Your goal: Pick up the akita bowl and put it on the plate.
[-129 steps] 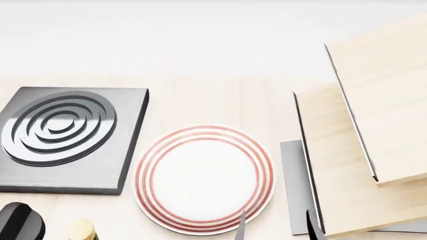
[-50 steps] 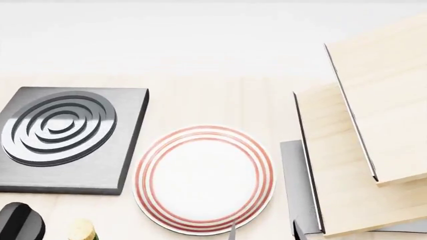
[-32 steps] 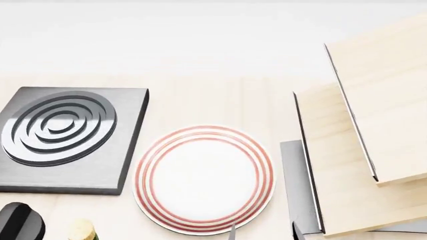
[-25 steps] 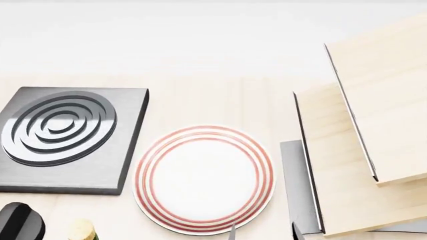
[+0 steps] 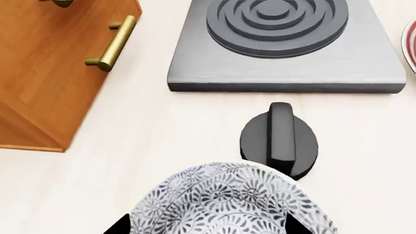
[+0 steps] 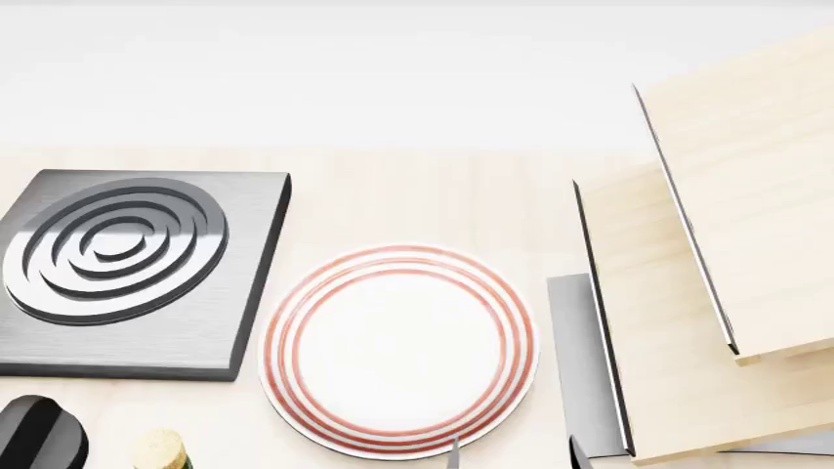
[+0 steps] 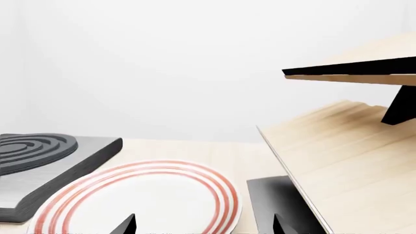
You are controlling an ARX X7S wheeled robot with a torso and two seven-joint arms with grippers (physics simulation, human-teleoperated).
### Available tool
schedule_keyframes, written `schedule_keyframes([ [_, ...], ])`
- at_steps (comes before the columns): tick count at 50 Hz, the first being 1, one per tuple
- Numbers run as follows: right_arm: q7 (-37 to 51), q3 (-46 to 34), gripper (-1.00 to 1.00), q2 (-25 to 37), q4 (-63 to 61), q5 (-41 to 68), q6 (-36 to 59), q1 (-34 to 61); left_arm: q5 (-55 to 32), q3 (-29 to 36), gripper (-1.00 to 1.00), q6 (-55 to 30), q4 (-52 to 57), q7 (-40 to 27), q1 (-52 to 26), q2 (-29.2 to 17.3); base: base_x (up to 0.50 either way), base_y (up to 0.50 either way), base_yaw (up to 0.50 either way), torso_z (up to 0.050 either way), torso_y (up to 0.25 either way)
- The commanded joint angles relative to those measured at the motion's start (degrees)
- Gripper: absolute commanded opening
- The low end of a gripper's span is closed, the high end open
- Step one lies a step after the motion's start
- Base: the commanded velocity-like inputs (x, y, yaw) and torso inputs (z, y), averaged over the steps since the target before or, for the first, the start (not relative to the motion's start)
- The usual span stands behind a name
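Note:
The akita bowl (image 5: 227,204), white with a dense grey-black floral pattern, shows only in the left wrist view and is out of the head view. My left gripper (image 5: 208,226) is open, one dark fingertip at each side of the bowl; I cannot tell whether they touch it. The plate (image 6: 397,352), white with red rings, lies bare on the table right of the burner. My right gripper (image 6: 515,455) is open with nothing in it, its two tips just showing at the plate's near right edge. In the right wrist view the plate (image 7: 136,200) lies just beyond that gripper (image 7: 202,225).
A dark grey square stove burner (image 6: 124,264) lies left of the plate, with a black knob (image 5: 279,139) between it and the bowl. A brown cabinet with brass handles (image 5: 46,73) stands beside the bowl. A pale wooden shelf rack (image 6: 717,293) rises right of the plate. A cork-topped bottle (image 6: 159,449) stands near the knob.
In the head view my right gripper's tips have slid a little left and down from 2.6 s ago, and have held still over the last second. The plate has not moved.

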Motion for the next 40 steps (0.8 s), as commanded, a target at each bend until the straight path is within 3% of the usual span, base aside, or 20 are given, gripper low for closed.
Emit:
schedule_keyframes([
  [1,0.2,-0.3,1.00,0.0,0.6,0.1,0.0,0.3,2.7,-0.2,1.00,1.4,-0.3,2.8,3.7,0.1,0.00,0.00,0.00,0.000,0.000],
  [40,1.1,-1.4,1.00,-0.1,3.0,0.3,-0.4,1.4,3.1,-11.3,1.00,2.7,2.4,5.0,13.3,0.5,0.00,0.00,0.00,0.000,0.000],
])
